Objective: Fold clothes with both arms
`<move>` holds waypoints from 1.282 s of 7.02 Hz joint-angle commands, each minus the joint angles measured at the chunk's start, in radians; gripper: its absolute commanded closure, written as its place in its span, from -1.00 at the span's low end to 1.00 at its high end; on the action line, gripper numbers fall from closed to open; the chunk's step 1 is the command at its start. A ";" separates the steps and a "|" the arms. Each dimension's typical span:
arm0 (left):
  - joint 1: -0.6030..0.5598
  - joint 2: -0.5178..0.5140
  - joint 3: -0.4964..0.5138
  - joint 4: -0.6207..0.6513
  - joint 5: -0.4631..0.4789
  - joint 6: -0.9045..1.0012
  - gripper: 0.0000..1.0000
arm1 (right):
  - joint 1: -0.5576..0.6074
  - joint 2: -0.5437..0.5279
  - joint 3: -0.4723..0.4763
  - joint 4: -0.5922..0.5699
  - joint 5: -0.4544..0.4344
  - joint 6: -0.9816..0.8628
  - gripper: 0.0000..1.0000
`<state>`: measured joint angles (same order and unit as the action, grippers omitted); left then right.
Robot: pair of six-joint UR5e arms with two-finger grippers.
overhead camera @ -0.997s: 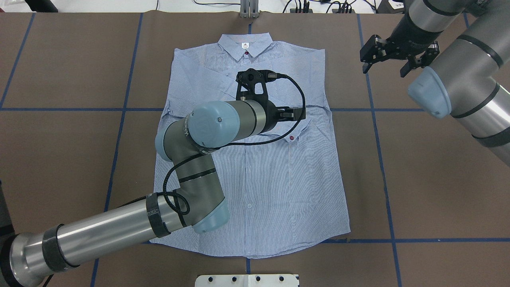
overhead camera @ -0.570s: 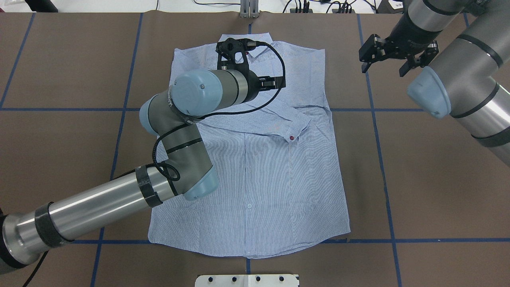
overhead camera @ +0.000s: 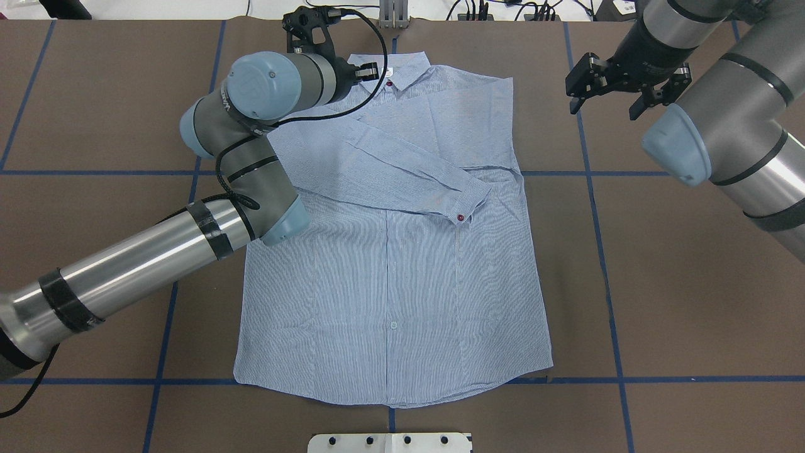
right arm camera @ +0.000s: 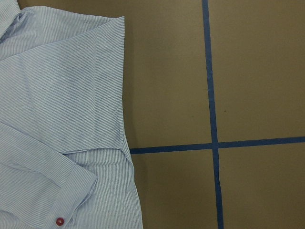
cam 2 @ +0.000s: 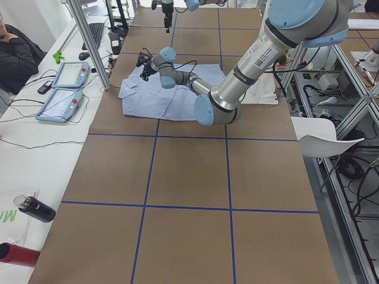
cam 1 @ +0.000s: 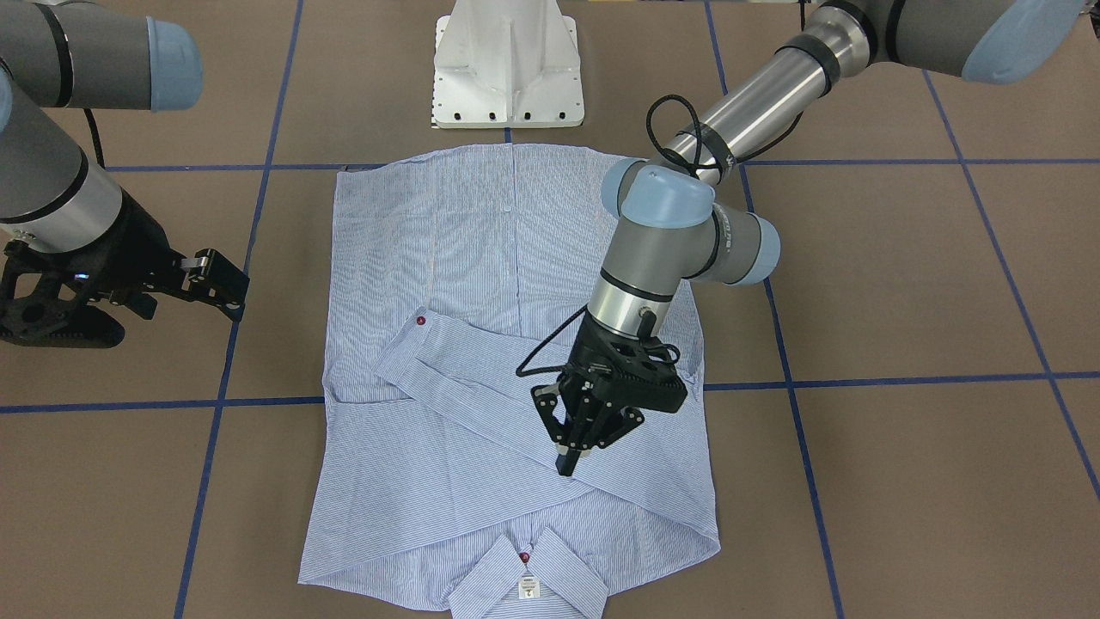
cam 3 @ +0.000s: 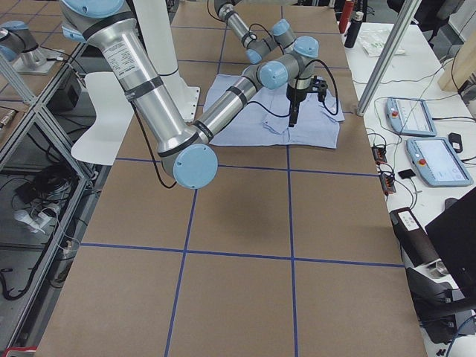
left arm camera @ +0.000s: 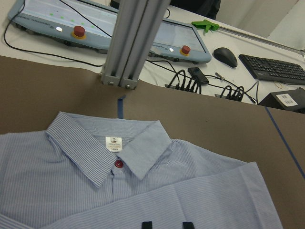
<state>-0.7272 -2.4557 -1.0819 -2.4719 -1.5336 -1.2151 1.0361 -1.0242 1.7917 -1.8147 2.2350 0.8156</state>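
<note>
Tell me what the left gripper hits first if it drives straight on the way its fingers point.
The shirt. The left gripper points down at the folded sleeve cloth just short of the collar, so that comes first. How high the tips hang above it is unclear.

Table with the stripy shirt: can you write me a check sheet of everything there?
Surface: brown table with blue tape grid.
Job's things: light blue-and-white striped shirt lying front up, a sleeve folded across its chest.
Clutter: nothing seen.
Grippers: black left gripper nearly closed over the shirt, holding nothing; black right gripper open, beside the shirt.
Cables: black cable looped at the left wrist.
Surroundings: white pedestal base; grey control pads with red buttons; black keyboard.
</note>
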 commanded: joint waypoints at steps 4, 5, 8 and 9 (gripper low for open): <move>-0.067 -0.020 0.201 -0.004 0.001 0.066 1.00 | 0.001 0.004 -0.003 0.000 -0.002 0.000 -0.99; -0.067 -0.019 0.209 0.001 0.001 0.083 1.00 | 0.001 0.006 -0.003 0.000 0.000 0.000 -0.99; -0.083 0.007 0.215 0.044 0.000 0.161 1.00 | 0.001 0.006 -0.003 0.000 -0.002 0.000 -0.99; -0.083 0.023 0.215 0.045 0.000 0.183 1.00 | 0.001 0.006 -0.005 0.000 -0.002 0.000 -0.99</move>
<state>-0.8084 -2.4507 -0.8673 -2.4328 -1.5335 -1.0572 1.0369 -1.0186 1.7881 -1.8147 2.2335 0.8161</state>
